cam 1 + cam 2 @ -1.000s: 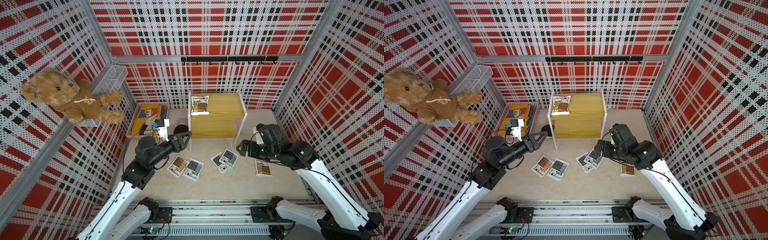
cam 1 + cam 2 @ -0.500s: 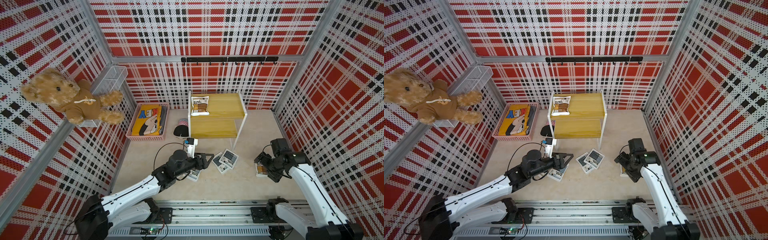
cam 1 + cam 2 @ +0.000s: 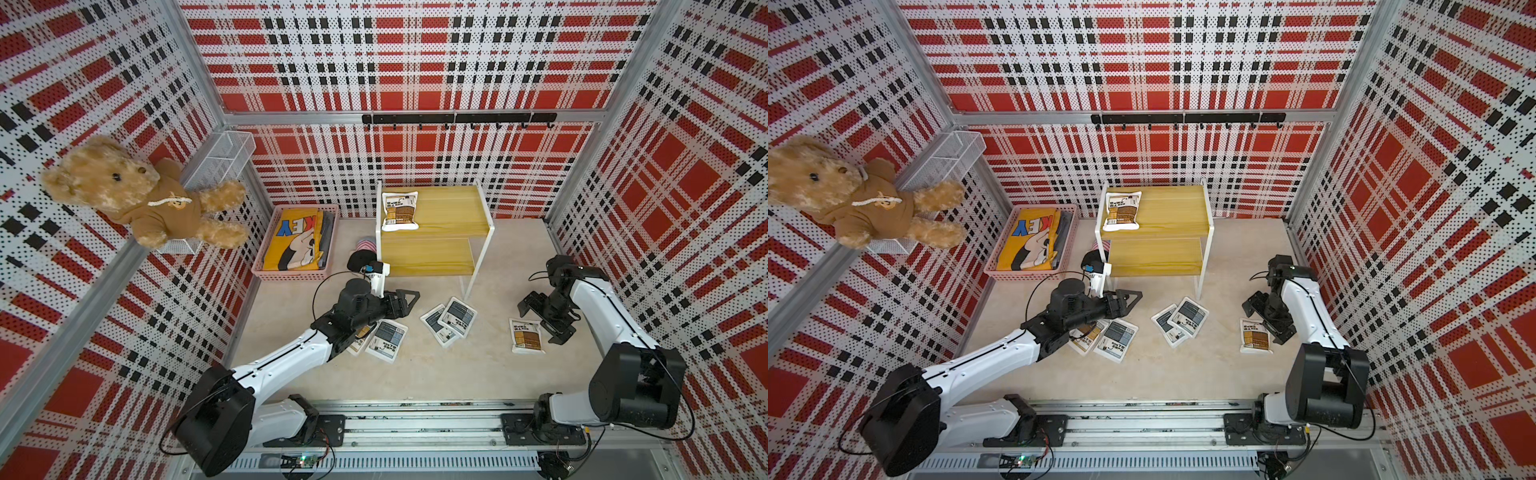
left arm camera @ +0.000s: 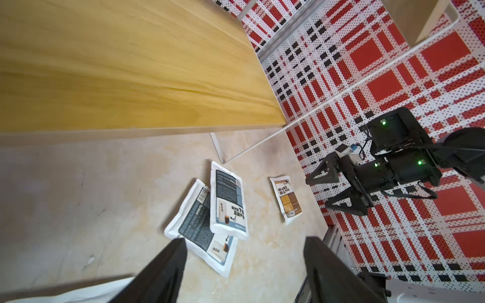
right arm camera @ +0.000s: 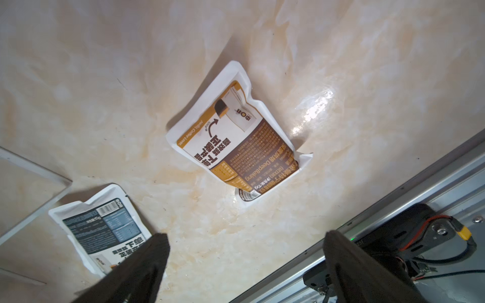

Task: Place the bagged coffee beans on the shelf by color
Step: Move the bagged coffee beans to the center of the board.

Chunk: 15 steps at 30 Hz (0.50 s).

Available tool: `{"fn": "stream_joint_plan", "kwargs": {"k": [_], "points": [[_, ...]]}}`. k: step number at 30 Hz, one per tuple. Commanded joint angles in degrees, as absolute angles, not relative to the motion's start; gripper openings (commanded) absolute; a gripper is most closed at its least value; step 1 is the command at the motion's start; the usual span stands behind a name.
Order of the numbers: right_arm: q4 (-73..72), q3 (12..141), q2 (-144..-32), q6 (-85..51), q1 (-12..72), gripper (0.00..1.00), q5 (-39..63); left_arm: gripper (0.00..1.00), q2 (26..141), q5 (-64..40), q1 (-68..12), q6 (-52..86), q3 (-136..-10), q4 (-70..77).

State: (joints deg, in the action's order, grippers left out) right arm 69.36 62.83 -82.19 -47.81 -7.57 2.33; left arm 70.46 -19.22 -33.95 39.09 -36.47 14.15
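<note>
Now both pincers stand spread and empty. The left pincer [image 3: 409,302] hovers just off the shelf's [image 3: 451,208] lower board edge, near a grey pouch [image 3: 387,338]. The right pincer [image 3: 540,321] hangs beside a loose brown pouch [image 3: 526,336] on open worktop [image 3: 457,374]. A shelved brown pouch [image 3: 400,211] lies at the top board's left edge, and two overlapping grey pouches [image 3: 453,319] lie by the shelf's front leg.

A: The shelf [image 3: 440,208]?
B: Two stepped yellow-wood tiers, white frame, upright at the back of the tabletop [image 3: 436,376].
A: Pouches?
B: Six, white, flat. The shelved brown pouch [image 3: 400,211] is on the upper tier's left end. On the tabletop, the top grey pouch [image 3: 458,316] overlaps the lower grey pouch [image 3: 434,329] by the front leg. The lone brown pouch [image 3: 526,336] is rightward. Leftward, the single grey pouch [image 3: 388,341] is just beside the half-hidden brown pouch [image 3: 364,334].
</note>
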Motion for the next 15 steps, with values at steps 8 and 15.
{"fn": "stream_joint_plan", "kwargs": {"k": [8,15], "points": [[66.2,62.2,-88.1,-44.7,-7.8,1.00,0.7,0.77,73.8,-25.4,-30.8,34.3,-40.1,13.9],[62.2,61.8,-92.6,-41.9,-7.7,1.00,4.1,0.78,74.6,-24.9,-30.1,34.6,-41.2,13.0]]}}
